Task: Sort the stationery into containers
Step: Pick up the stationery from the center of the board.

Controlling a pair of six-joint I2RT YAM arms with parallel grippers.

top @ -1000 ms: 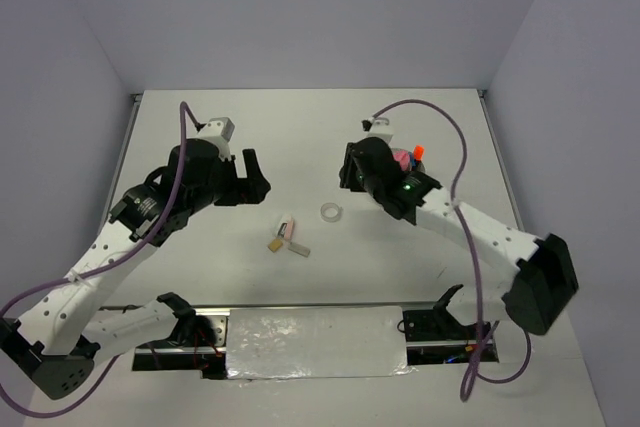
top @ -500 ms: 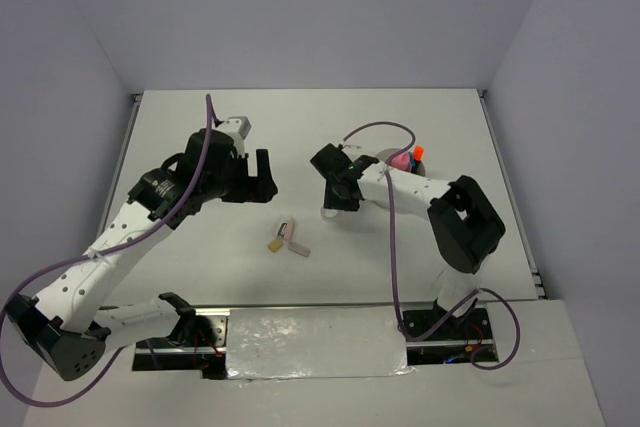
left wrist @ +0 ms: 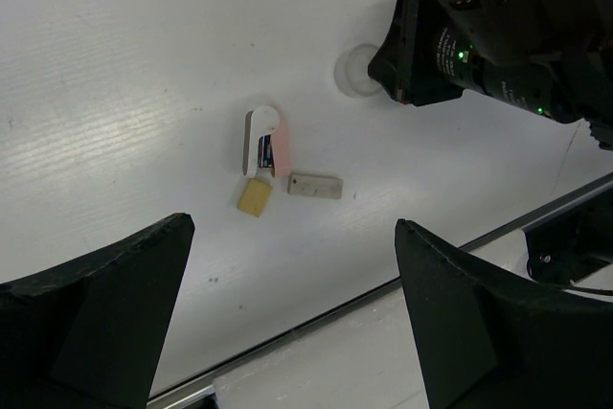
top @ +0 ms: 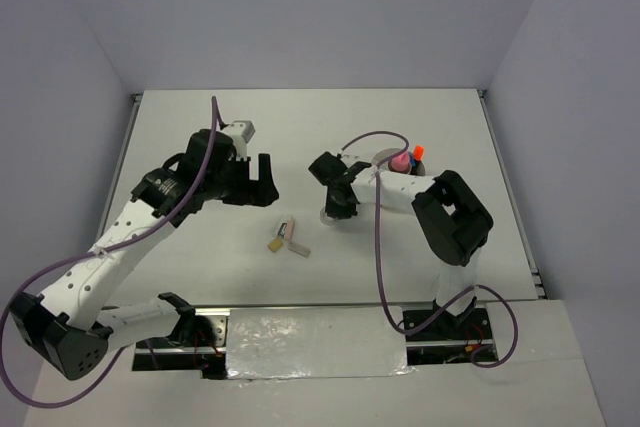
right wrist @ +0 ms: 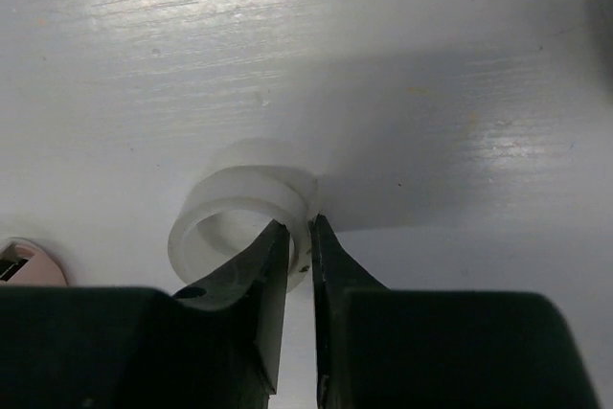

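My right gripper (right wrist: 299,234) pinches the tape ring (right wrist: 235,191) by its thin wall, so it may slip out when lifted.

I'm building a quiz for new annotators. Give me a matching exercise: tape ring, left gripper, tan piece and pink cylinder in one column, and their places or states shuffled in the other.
1. tape ring
2. left gripper
3. tan piece
4. pink cylinder

A. in the white tub
B. wide open, holding nothing
C. wall pinched by the right gripper
D. lying on the table beside the pink eraser

Pairs: 1-C, 2-B, 3-D, 4-A
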